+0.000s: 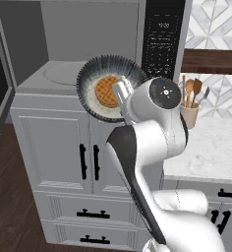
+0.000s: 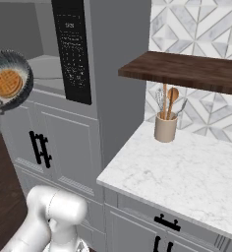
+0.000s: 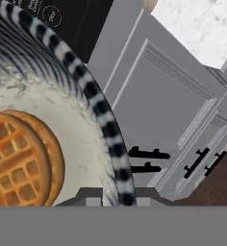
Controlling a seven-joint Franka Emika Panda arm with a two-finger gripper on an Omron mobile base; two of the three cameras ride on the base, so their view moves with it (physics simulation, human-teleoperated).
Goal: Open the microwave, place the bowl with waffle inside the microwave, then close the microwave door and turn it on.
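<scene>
Fingers [image 3: 94, 201] pinching bowl [image 1: 105, 66] rim — waffle [image 1: 106, 91] inside; best kept level, eased slowly onto microwave [image 1: 64, 74] turntable.

The microwave [image 1: 88, 44] stands open, its pale grey cavity and round turntable [image 1: 64, 74] bare. Before it the dark streaked bowl [image 1: 110, 87] hangs tilted steeply toward the camera, the orange-brown waffle [image 1: 107, 91] lying against its pale inside.

Bowl [image 1: 110, 88]: glazed ceramic look, streaked rim, speckled matt inside. Waffle [image 1: 107, 91]: rough gridded surface. Counter [image 2: 187, 172]: polished veined marble. Shelf [image 2: 187, 71]: dark wood grain. Cabinet doors [image 1: 54, 147]: matt painted, black handles. Arm [image 1: 152, 142]: glossy white plastic.
</scene>
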